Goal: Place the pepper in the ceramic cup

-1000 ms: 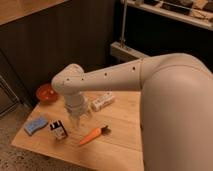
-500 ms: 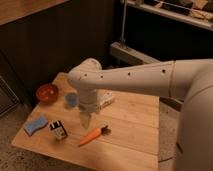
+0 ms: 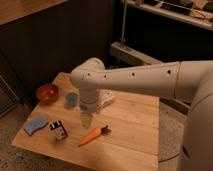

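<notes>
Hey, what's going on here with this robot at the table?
A robot arm reaches over the wooden table, and its gripper points down close to the orange pepper. The pepper lies flat on the table, not yet picked up. The pale-blue ceramic cup stands farther back, beside the red bowl.

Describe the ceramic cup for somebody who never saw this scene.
On the wooden table, find the red bowl at the far left. The ceramic cup stands just right of it, with the gripper hanging close in front. It is small, round and pale blue, unlike the flat blue sponge.
</notes>
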